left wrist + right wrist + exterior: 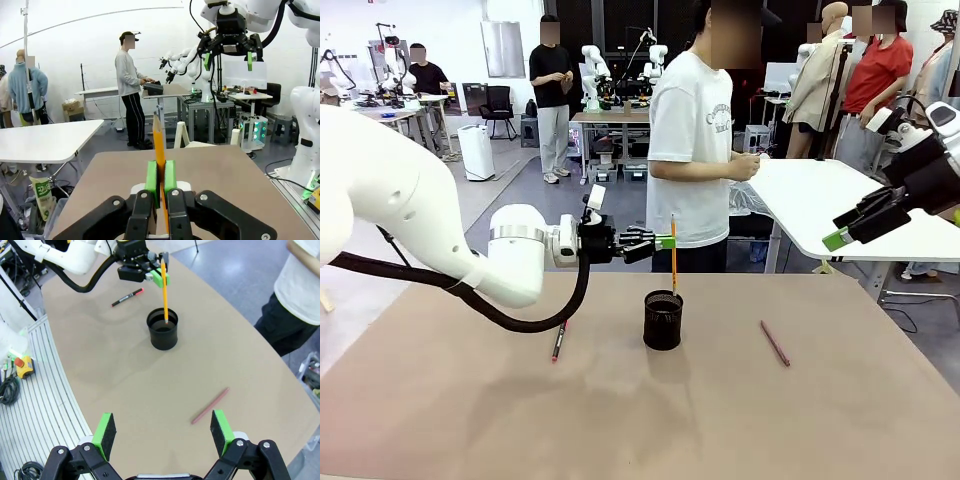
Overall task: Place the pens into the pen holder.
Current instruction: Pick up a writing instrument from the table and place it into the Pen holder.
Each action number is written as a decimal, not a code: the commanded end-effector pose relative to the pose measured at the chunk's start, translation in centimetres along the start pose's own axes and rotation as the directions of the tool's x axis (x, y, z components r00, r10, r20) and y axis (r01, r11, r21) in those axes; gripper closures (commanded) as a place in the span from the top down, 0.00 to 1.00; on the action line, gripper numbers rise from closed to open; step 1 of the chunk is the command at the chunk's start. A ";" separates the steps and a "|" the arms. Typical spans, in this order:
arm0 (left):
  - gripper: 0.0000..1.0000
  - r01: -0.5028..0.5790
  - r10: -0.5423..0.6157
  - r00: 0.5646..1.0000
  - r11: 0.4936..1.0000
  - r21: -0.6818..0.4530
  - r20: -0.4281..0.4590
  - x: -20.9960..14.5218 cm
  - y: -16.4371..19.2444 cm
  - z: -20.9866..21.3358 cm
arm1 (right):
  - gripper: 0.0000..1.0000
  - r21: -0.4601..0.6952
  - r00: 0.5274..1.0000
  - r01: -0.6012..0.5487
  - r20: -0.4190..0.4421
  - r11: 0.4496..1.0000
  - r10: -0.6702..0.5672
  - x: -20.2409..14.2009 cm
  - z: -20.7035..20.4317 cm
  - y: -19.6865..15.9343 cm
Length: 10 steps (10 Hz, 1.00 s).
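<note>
My left gripper (665,242) is shut on the orange-yellow pencil (673,253), holding it upright with its lower tip just inside the mouth of the black mesh pen holder (663,320). The left wrist view shows the pencil (159,150) clamped between the green pads (152,182). From the right wrist view, the pencil (164,288) stands in the holder (162,330). A black pen with red ends (559,340) (127,297) lies left of the holder. A pinkish-brown pen (775,343) (210,405) lies to its right. My right gripper (162,432) (848,232) hangs open, high above the table's right side.
A person in a white T-shirt (690,150) stands at the table's far edge behind the holder. A white table (840,200) stands at the back right. The brown tabletop (640,420) has free room in front.
</note>
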State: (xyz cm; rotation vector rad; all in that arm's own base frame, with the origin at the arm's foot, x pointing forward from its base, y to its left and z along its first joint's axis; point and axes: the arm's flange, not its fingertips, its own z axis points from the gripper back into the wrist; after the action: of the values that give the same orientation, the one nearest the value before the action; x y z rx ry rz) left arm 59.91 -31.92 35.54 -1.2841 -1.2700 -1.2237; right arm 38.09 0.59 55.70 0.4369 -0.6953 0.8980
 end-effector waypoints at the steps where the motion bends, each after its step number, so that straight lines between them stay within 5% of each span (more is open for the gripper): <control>1: 0.22 -0.019 0.018 0.999 1.000 -0.007 -0.036 -0.2 0.3 0.4 | 1.00 0.016 1.000 0.005 0.027 1.000 -0.005 0.2 -0.1 0.0; 5: 1.00 -0.036 0.036 0.999 0.999 0.005 -0.035 0.5 -0.6 1.3 | 1.00 0.016 1.000 0.005 0.027 1.000 -0.005 0.2 -0.1 0.0; 10: 1.00 -0.049 0.060 0.985 0.996 0.072 -0.159 4.6 -2.6 5.0 | 1.00 0.016 1.000 0.005 0.027 1.000 -0.005 0.2 -0.1 0.0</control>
State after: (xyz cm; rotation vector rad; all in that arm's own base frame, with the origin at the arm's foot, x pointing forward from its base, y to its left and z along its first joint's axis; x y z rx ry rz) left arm 58.97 -27.65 38.53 -1.1583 -1.1860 -1.2062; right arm 38.09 0.60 55.69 0.4369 -0.6951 0.8981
